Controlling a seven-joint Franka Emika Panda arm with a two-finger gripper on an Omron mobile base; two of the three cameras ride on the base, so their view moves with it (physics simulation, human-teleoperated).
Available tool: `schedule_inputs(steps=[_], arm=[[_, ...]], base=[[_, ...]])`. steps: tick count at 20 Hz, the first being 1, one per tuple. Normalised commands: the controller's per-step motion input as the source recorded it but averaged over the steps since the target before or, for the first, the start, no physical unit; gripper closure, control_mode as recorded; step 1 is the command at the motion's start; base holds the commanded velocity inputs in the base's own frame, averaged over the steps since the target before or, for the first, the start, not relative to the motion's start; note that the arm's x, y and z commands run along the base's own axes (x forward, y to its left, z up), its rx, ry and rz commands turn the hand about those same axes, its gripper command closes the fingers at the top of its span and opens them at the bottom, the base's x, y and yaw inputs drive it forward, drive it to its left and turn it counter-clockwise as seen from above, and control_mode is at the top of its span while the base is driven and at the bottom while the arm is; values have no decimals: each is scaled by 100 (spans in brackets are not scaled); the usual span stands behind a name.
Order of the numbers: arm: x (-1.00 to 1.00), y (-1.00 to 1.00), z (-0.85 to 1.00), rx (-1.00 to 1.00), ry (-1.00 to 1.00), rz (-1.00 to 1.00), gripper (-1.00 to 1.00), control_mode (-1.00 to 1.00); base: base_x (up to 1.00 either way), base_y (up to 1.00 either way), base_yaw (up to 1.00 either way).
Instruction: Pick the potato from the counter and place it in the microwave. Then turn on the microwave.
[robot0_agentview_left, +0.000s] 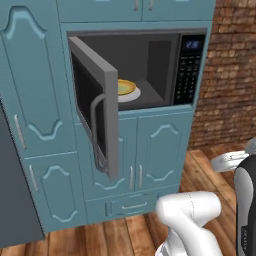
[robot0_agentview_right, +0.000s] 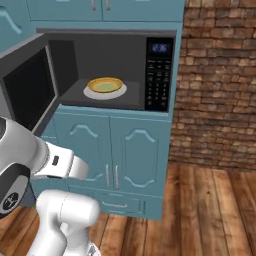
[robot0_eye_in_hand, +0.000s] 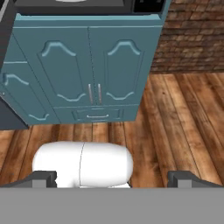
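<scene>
The microwave (robot0_agentview_left: 135, 70) is sitting built into teal cabinets (robot0_agentview_left: 150, 150), its door (robot0_agentview_left: 95, 100) swinging wide open to the left with the curved handle (robot0_agentview_left: 95, 131) facing outward. Inside, a white plate (robot0_agentview_right: 105, 91) is resting on the oven floor, carrying a shallow yellow-rimmed dish (robot0_agentview_right: 105, 84); no potato is lying in it. The black keypad (robot0_agentview_right: 159, 75) is standing at the right of the cavity, its blue display (robot0_agentview_right: 160, 48) glowing at the top. A brick wall (robot0_agentview_right: 220, 80) is running to the right of the cabinets, over a wooden floor (robot0_agentview_right: 210, 210). In the hand view the gripper (robot0_eye_in_hand: 112, 178) is pointing toward the lower cabinet doors (robot0_eye_in_hand: 94, 65) below the oven, well apart from them, with its two fingertips (robot0_eye_in_hand: 43, 178) standing far apart near the bottom corners, released and grasping nothing. The white arm (robot0_agentview_left: 192, 220) is rising low in front of the cabinets in both base views.
</scene>
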Motion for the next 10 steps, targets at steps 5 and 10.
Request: schedule_inputs(steps=[5,10], arm=[[0,0,0,0,0,0,-100,100],[0,0,0,0,0,0,-100,100]], base=[[-52,8,0],[-50,29,0]])
